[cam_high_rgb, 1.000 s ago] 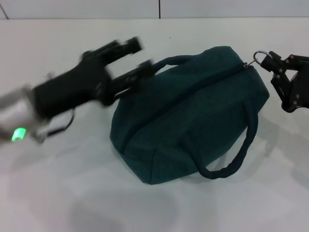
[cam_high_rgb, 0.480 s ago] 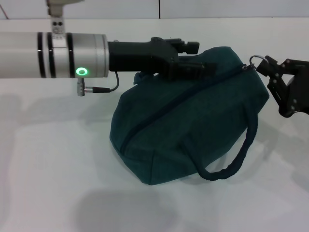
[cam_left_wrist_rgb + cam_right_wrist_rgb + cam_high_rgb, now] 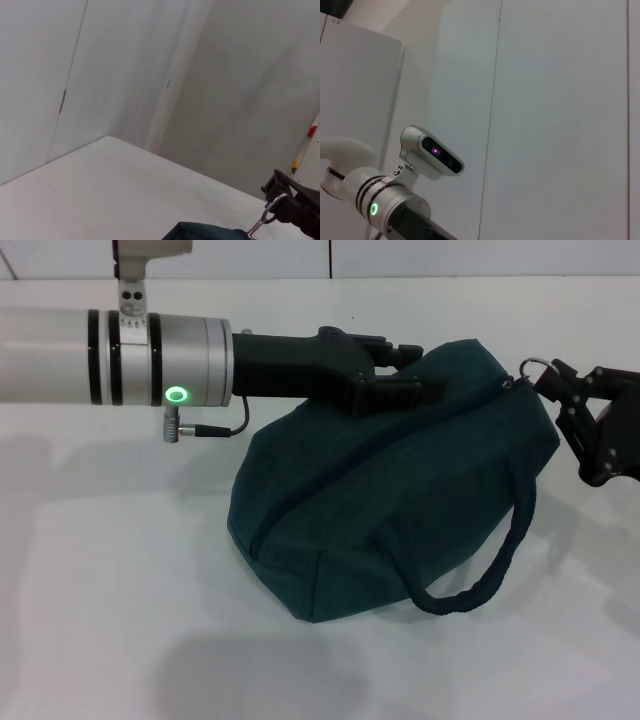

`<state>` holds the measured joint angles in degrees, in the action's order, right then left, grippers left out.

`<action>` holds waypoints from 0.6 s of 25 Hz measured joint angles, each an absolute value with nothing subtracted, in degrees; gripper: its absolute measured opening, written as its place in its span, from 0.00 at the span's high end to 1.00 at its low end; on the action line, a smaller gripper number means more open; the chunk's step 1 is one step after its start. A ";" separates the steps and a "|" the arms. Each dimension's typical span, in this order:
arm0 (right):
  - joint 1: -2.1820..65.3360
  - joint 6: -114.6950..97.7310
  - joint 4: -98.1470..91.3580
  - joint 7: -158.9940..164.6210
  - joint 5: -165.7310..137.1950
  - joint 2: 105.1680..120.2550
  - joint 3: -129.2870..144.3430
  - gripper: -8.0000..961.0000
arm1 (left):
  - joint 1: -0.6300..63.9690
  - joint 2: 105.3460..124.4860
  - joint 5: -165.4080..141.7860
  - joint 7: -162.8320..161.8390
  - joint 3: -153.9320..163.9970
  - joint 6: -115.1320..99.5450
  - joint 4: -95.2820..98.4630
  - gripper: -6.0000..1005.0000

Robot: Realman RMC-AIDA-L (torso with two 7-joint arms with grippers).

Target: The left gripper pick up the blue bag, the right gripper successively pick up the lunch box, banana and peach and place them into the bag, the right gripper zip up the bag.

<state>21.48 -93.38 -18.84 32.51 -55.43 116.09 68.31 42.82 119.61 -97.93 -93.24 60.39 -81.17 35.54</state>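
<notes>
The blue bag [image 3: 390,490] sits zipped on the white bench [image 3: 120,620], the left gripper [image 3: 400,375] is open at its top, and the right gripper [image 3: 556,383] pinches the ring pull [image 3: 533,367].

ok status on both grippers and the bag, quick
Left gripper at top of blue bag. Right gripper shut on zipper ring. Bag zipped, on table. Nothing in the way.

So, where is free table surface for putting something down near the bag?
Bare table lies in front of the blue bag and to its left, below the left gripper. The bag's right end is crowded: the right gripper holds the zipper ring there.
</notes>
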 joint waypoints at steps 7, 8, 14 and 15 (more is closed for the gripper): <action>21.59 -93.42 -17.73 32.76 -54.78 116.19 68.08 0.97 | 42.31 119.64 -97.92 -92.04 60.52 -81.39 35.45 0.55; 21.59 -93.42 -17.56 32.85 -54.44 116.19 68.15 0.97 | 42.19 119.68 -97.92 -91.70 60.53 -81.45 35.46 0.60; 21.68 -93.53 -15.82 33.17 -51.77 116.18 68.37 0.97 | 41.35 119.67 -95.96 -88.27 60.56 -83.85 35.30 0.81; 21.83 -93.52 -15.33 33.24 -51.19 116.18 68.37 0.97 | 41.35 119.67 -95.96 -88.27 60.56 -83.85 35.30 0.82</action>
